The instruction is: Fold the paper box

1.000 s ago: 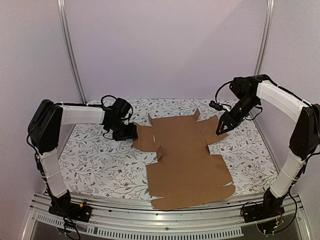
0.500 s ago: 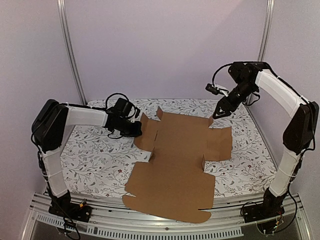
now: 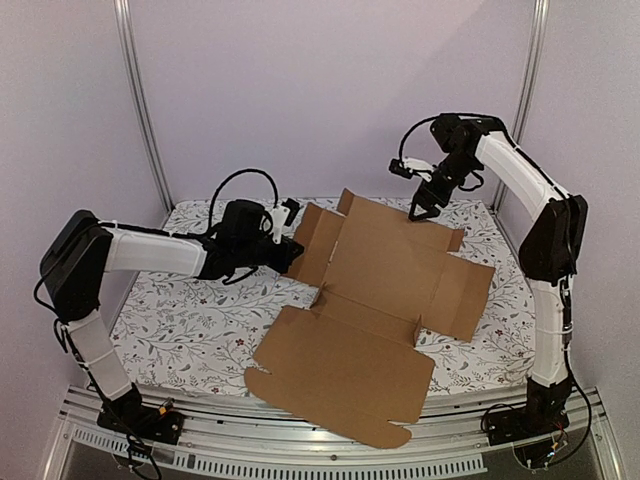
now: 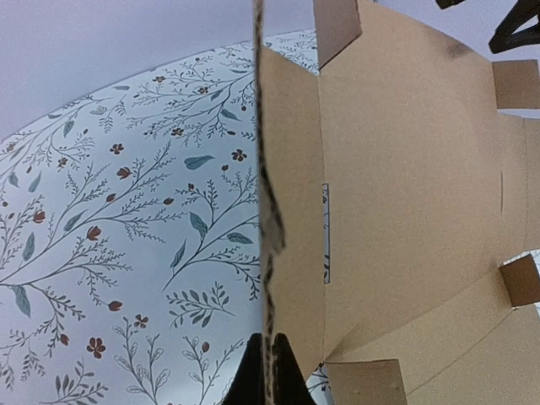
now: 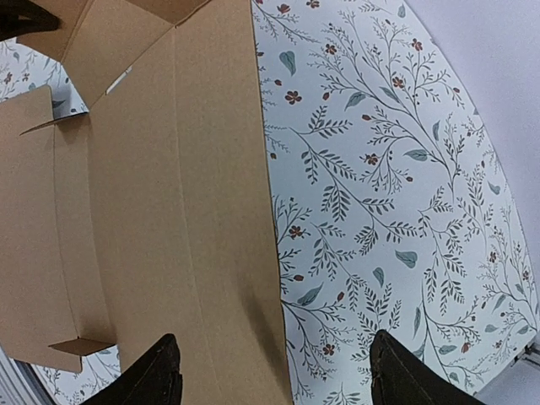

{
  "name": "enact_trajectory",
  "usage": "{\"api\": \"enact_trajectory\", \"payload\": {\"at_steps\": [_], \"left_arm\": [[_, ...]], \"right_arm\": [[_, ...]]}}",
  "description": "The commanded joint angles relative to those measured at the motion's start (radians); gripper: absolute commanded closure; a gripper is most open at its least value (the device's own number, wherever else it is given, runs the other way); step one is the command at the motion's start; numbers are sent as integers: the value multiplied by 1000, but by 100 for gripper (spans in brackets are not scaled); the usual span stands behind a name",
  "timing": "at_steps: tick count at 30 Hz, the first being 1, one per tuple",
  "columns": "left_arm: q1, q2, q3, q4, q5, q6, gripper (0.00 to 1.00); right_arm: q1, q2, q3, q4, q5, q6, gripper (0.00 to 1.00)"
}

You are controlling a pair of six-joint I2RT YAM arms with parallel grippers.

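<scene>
The paper box [image 3: 375, 300] is an unfolded brown cardboard sheet with flaps, lying across the middle of the floral table, its far left part lifted. My left gripper [image 3: 290, 250] is shut on the edge of the box's left flap [image 4: 291, 211], and the two black fingertips [image 4: 253, 380] pinch the thin cardboard edge between them. My right gripper [image 3: 420, 208] hangs open above the far edge of the paper box [image 5: 177, 211], its fingers [image 5: 156, 375] wide apart and touching nothing.
A floral-patterned cloth [image 3: 190, 320] covers the table. Pale walls and two metal posts [image 3: 140, 100] close in the back and sides. The box's near edge reaches the aluminium rail [image 3: 300, 445] at the front.
My left gripper closed on the box's left flap and lifted it, turning the sheet. My right gripper let go, opened wider and rose toward the back.
</scene>
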Motion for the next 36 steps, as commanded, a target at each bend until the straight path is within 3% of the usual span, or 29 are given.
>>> {"api": "enact_trajectory", "payload": {"at_steps": [1, 5, 11, 19, 21, 24, 27, 36], "left_arm": [[-36, -28, -32, 105, -49, 76, 100], [-49, -20, -41, 132, -74, 81, 100], [-55, 4, -27, 143, -82, 70, 100], [-66, 21, -44, 187, -94, 14, 100], [-65, 18, -53, 186, -97, 2, 95], [-65, -14, -80, 170, -96, -8, 74], [-66, -97, -141, 179, -99, -26, 61], [-54, -443, -399, 226, -157, -70, 40]], "right_arm": [[32, 68, 39, -153, 9, -22, 25], [42, 95, 39, -197, -12, -4, 37], [48, 86, 24, -210, -16, 48, 73], [148, -58, -214, 8, 202, 77, 97], [192, -115, -293, 82, 316, 70, 100], [247, -176, -383, 184, 456, 58, 100], [289, -212, -411, 237, 551, 50, 100], [396, -272, -618, 453, 780, -36, 100]]}}
